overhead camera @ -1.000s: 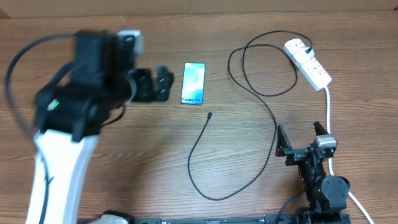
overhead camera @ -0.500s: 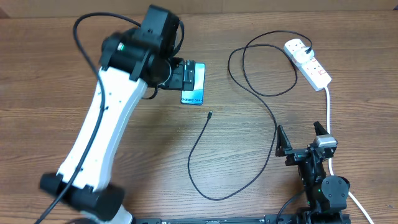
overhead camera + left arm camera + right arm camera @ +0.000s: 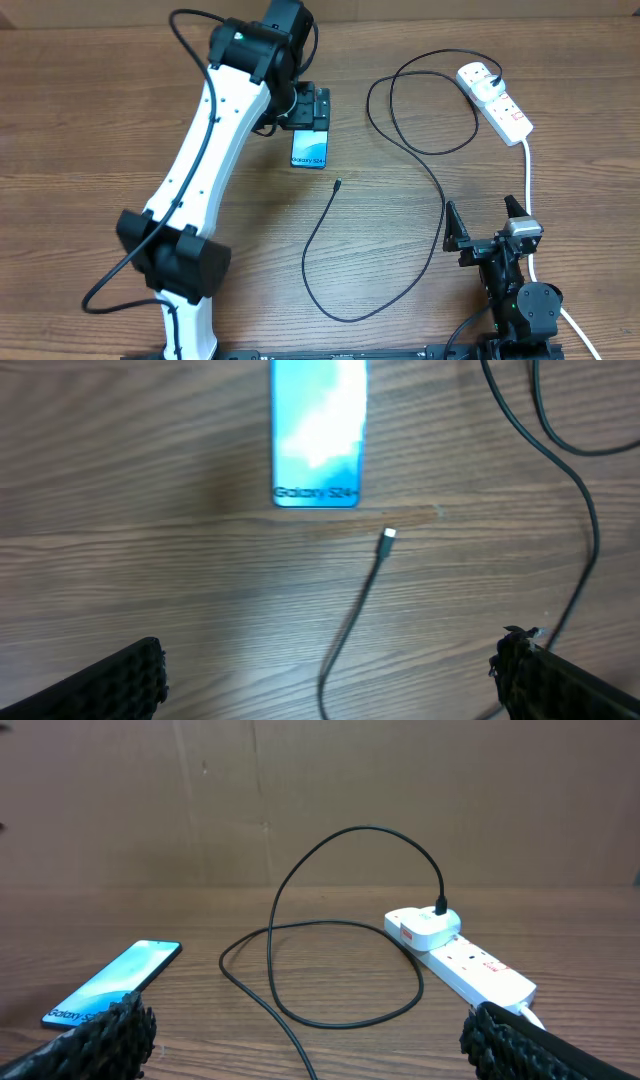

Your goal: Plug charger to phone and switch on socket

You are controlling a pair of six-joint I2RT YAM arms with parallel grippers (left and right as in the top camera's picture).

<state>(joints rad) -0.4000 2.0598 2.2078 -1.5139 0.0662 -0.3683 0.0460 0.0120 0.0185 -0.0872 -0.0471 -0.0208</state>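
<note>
The phone [image 3: 310, 150], light blue with "Galaxy S24" at its near end, lies flat on the table. It also shows in the left wrist view [image 3: 318, 430] and the right wrist view [image 3: 110, 982]. My left gripper [image 3: 308, 108] hovers open and empty over the phone's far end, hiding that end from above. The charger's connector tip [image 3: 338, 184] lies just below the phone, apart from it [image 3: 388, 534]. Its black cable [image 3: 440, 205] loops to a plug [image 3: 425, 925] seated in the white socket strip [image 3: 497, 102]. My right gripper [image 3: 487, 225] is open and empty near the front edge.
The strip's thick white cord [image 3: 527, 180] runs down the right side past my right arm. The black cable makes a wide loop [image 3: 350, 920] left of the strip and a long curve [image 3: 335, 312] toward the front of the table.
My left arm has moved down and a little to the right, and its gripper now sits over the phone's far end. The right arm, phone and cable have not moved.
</note>
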